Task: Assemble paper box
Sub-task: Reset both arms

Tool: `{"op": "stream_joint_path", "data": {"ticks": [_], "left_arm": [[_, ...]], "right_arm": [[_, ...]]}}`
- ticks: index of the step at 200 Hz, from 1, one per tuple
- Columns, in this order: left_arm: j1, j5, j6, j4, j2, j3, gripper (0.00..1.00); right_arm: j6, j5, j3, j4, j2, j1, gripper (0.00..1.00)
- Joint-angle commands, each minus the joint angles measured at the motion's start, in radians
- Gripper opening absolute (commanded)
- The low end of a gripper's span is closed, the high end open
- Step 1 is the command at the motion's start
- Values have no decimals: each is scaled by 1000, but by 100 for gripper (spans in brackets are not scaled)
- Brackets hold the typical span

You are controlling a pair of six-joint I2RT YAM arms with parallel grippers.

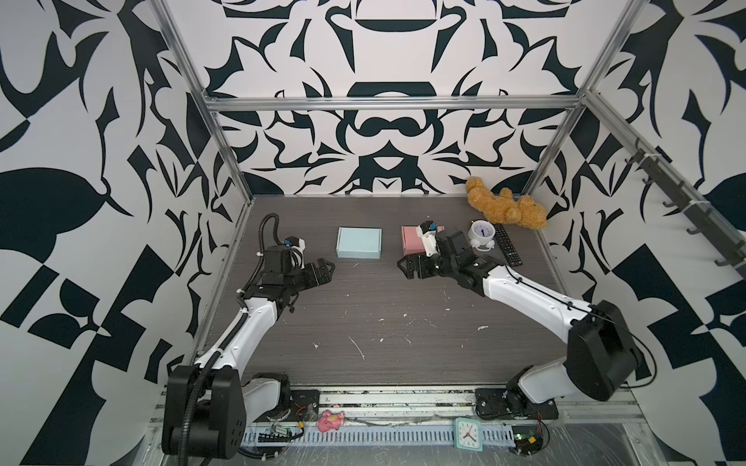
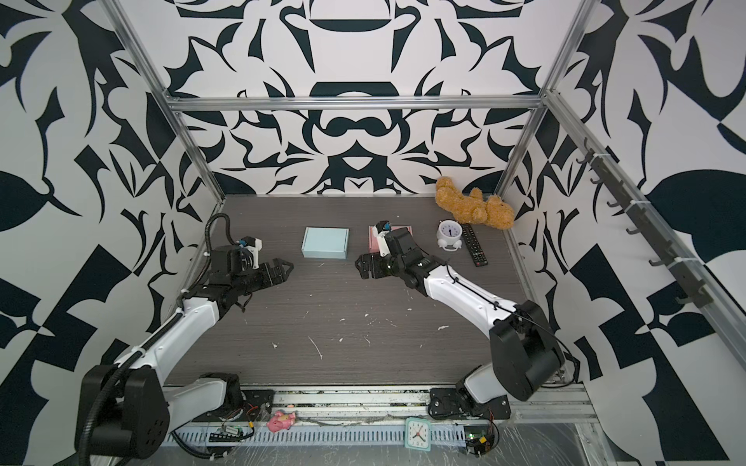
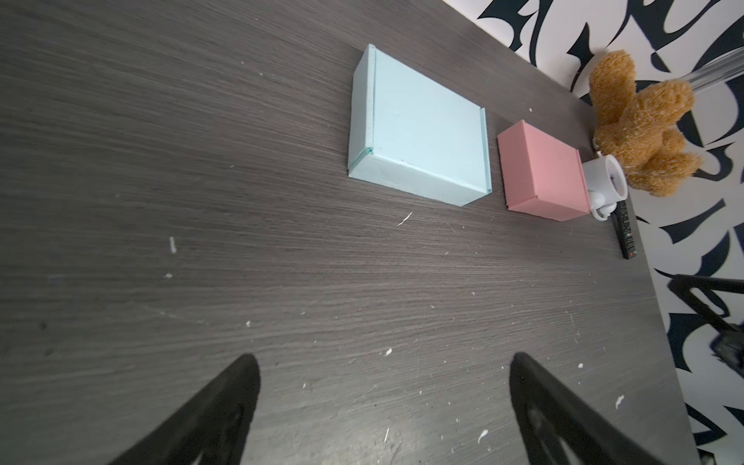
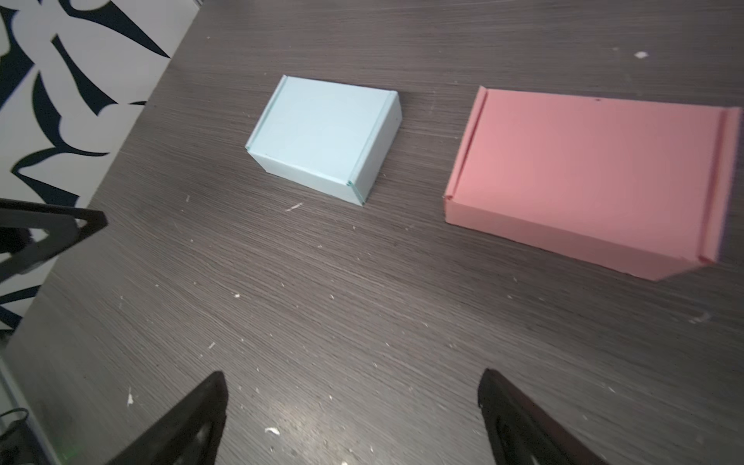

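On dark woodgrain table (image 1: 363,314) — white flecks, patterned black-and-white walls (image 1: 371,133) around.

Layout in a top view. On the table (image 1: 383,306): first box (image 1: 359,242) at 12 o'clock of centre; second box (image 1: 408,241) at its 3 o'clock, apart; alarm clock (image 1: 482,236), then remote (image 1: 508,245), further toward 3 o'clock; teddy bear (image 1: 506,205) at the clock's 1 o'clock.

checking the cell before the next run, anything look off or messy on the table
Nothing looks damaged: the blue box and pink box sit closed and square. White scraps litter the table, and a teddy bear lies slumped in the far corner near an alarm clock and remote, none part of box folding.
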Motion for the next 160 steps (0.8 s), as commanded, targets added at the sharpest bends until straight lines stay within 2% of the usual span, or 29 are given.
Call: {"op": "stream_joint_path", "data": {"ticks": [1,45,61,86,97,112,137,160], "left_arm": [[5,-94,25,-60,-75,-44,99],[5,-251,21,-104,-196,-95,99],[4,-351,-1,-142,-234,-100,99],[5,-430,12,-219,-278,-73,99],[4,-499,16,-232,-309,-75,99],[5,-561,37,-181,-366,-124,99],[5,-555,96,-40,-482,-240,99],[4,-570,178,35,-530,-300,99]], "right_arm": [[-56,138,-71,29,-104,2,99],[-82,235,-176,6,-275,-34,99],[-91,334,-217,-6,-347,-44,99],[-96,499,-283,-23,-463,-48,99],[-104,551,-311,-22,-510,-48,99],[-130,610,-350,-6,-564,-48,99],[-170,717,-435,72,-642,-52,99],[-239,707,-513,155,-709,-68,99]]}}
